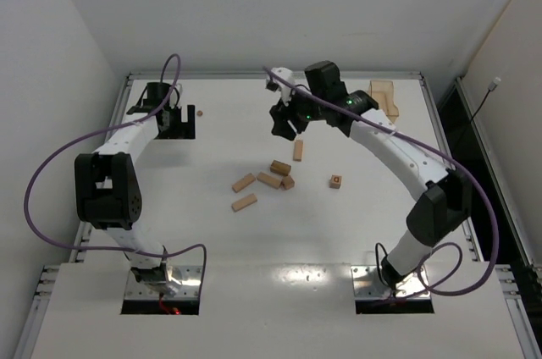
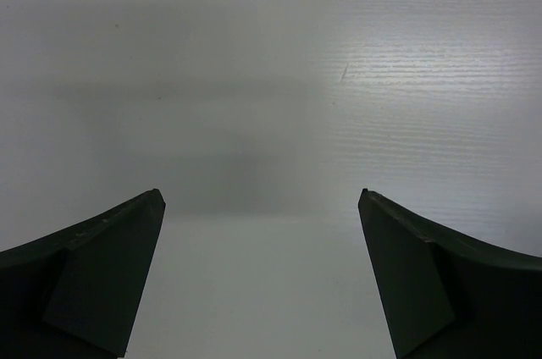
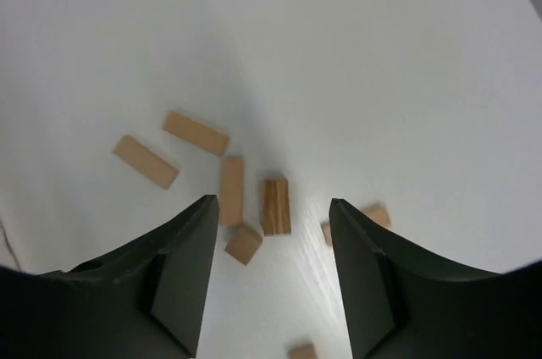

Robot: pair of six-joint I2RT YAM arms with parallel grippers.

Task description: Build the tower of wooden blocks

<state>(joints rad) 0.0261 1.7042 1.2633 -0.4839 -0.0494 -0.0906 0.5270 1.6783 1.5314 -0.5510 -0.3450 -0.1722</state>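
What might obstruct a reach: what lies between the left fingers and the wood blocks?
Bare table, in the top view; the brown bead sits beside the left fingers, off the line to the wood blocks.

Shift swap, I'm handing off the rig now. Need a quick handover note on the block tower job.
Left end effector: open, empty, at the far left of the table, away from the blocks.
Right end effector: half open, empty, hovering above the scatter.
Wood blocks: lying loose mid-table, one cube apart to the right.
Done: nothing stacked.
Left: the whole tower.
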